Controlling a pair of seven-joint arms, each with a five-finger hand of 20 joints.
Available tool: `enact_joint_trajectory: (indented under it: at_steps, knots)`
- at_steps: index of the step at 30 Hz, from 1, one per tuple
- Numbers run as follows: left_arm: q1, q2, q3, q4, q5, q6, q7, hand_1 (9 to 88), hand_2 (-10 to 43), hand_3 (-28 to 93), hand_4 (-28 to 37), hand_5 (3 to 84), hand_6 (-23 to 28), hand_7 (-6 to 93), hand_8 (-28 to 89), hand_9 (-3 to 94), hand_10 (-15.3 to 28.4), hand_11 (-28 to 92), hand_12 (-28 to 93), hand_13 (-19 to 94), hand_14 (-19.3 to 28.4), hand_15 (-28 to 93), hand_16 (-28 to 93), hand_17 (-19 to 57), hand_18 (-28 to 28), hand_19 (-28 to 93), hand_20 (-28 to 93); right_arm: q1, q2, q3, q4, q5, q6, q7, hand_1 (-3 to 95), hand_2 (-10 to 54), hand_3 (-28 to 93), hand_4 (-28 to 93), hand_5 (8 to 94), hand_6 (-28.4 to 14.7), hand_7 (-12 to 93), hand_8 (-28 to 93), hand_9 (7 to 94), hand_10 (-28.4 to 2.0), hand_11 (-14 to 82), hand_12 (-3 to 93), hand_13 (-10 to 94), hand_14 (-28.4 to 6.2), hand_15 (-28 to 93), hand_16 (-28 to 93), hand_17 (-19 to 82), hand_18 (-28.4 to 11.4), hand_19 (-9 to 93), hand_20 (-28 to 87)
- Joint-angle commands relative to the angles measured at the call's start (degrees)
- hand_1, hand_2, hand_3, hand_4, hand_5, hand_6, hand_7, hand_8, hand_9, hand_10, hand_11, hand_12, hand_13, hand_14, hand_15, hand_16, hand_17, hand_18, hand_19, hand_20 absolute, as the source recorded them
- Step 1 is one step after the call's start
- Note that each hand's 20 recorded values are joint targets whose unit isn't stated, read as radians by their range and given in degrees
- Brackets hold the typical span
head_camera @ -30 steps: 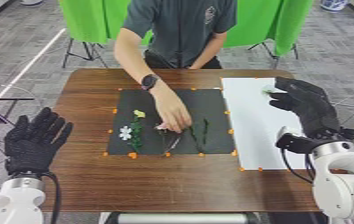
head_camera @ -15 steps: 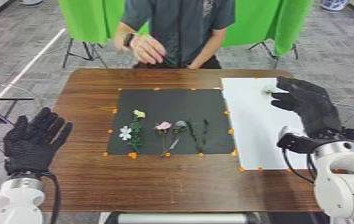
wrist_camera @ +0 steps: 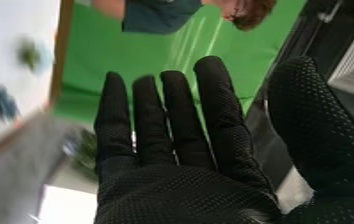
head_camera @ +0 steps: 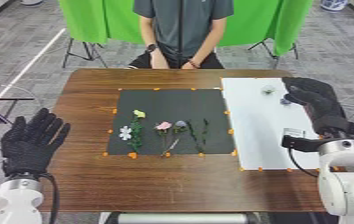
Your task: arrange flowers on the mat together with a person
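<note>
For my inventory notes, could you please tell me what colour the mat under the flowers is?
Dark grey, nearly black; the mat shows best in the head view.

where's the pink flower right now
In the head view, the pink flower lies near the middle of the dark mat, between the yellow flower on its left and the grey flower on its right.

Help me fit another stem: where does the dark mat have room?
Bare: the dark mat's far part, beyond the yellow flower; also a strip between the rightmost green stem and the white sheet. Crowded: the near middle, around the pink flower.
</note>
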Motion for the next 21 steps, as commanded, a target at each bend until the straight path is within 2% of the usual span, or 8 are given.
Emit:
enact_joint_trajectory:
  at_steps: [1, 4, 7, 9, 11, 14, 16, 21]
  knots:
    - [0.8, -0.30, -0.07, -0.30, 0.36, 0.24, -0.06, 31.5, 12.8, 73, -27.1, 57.1, 8.4, 24.4, -8, 54.6, 16.2, 28, 20, 43, 18.2, 54, 2, 0.3, 18.8, 43, 28, 4.0, 2.7, -1.3, 7.8, -26.7, 2.3, -2.5, 31.4, 1.3, 81, -24, 47.3, -4.0, 20, -14, 38.9, -13.9, 10.6, 11.9, 24, -10.9, 19, 8, 9, -12.6, 46, 10]
    - [0.6, -0.42, -0.04, -0.25, 0.32, 0.52, -0.48, 31.5, 12.8, 73, -27.1, 57.1, 8.4, 24.4, -8, 54.7, 16.2, 28, 20, 44, 18.1, 54, 2, 0.3, 18.8, 43, 28, 7.1, 3.5, -1.3, 11.0, -35.6, 0.0, -0.8, 31.9, -0.1, 81, -24, 44.3, -3.7, 21, -14, 35.9, -13.5, 10.0, 11.8, 21, -12.2, 19, 8, 7, -13.3, 49, 10]
    - [0.7, -0.31, -0.24, -0.34, -0.11, 0.54, 0.23, 31.5, 12.8, 73, -27.2, 57.1, 8.5, 24.3, -8, 54.7, 16.2, 28, 20, 44, 18.1, 54, 2, 0.2, 18.8, 43, 28, 10.9, 5.0, -3.1, 14.4, -42.5, -1.2, 2.2, 32.6, -0.7, 81, -24, 42.0, -3.9, 20, -14, 33.9, -13.6, 9.5, 11.6, 19, -13.6, 20, 7, 7, -13.6, 51, 10]
    - [1.1, -0.37, -0.49, -0.46, 0.05, 0.46, 0.14, 31.5, 12.8, 73, -27.2, 57.2, 8.5, 24.2, -8, 54.7, 16.2, 28, 20, 44, 18.2, 54, 3, 0.3, 18.8, 43, 28, 14.9, 6.9, -7.1, 17.5, -47.0, -2.5, 7.4, 33.2, -0.9, 81, -24, 41.1, -3.9, 20, -14, 32.8, -13.3, 9.3, 11.5, 19, -13.9, 21, 7, 7, -13.6, 52, 11]
    - [1.0, -0.63, -0.56, -0.52, 0.13, 1.10, 0.20, 31.6, 12.8, 73, -27.3, 57.2, 8.5, 24.3, -8, 54.7, 16.3, 28, 20, 44, 18.2, 54, 3, 0.2, 18.8, 43, 28, 17.3, 7.5, -8.4, 20.1, -51.9, -5.5, 9.2, 33.5, -1.1, 81, -24, 38.7, -4.2, 20, -13, 30.2, -15.8, 8.9, 12.2, 15, -15.2, 22, 7, 5, -13.8, 52, 10]
    - [1.4, -0.68, -0.54, -0.59, 1.59, 2.01, -0.17, 31.7, 13.0, 73, -27.5, 57.2, 8.5, 24.3, -8, 54.8, 16.3, 28, 20, 44, 18.1, 54, 3, 0.2, 18.8, 43, 28, 19.2, 8.3, -9.2, 23.4, -51.4, -5.2, 8.4, 34.5, -1.7, 81, -24, 33.4, -5.7, 19, -12, 24.9, -19.3, 7.6, 13.3, 10, -17.2, 24, 6, 1, -14.3, 53, 8]
    - [1.8, -0.79, -0.71, -0.75, 0.81, 1.52, 0.17, 31.6, 13.1, 73, -27.4, 57.2, 8.5, 24.3, -8, 54.8, 16.3, 28, 20, 44, 18.2, 54, 3, 0.3, 18.8, 43, 28, 21.4, 8.8, -10.3, 26.2, -51.3, -6.7, 7.4, 35.4, -2.0, 81, -25, 32.9, -5.9, 19, -12, 24.4, -19.3, 7.3, 13.4, 9, -17.2, 24, 6, 1, -14.5, 53, 8]
    - [2.2, -0.49, -1.04, -0.96, 0.62, 1.69, 1.02, 31.7, 13.1, 73, -27.3, 57.2, 8.4, 24.4, -8, 54.8, 16.3, 28, 20, 44, 18.1, 54, 3, 0.2, 18.8, 43, 28, 27.2, 9.9, -14.0, 31.7, -51.0, -13.1, 8.9, 36.9, -2.3, 81, -26, 30.9, -6.4, 19, -12, 24.0, -18.8, 7.6, 13.8, 11, -17.0, 27, 5, 3, -15.0, 56, 9]
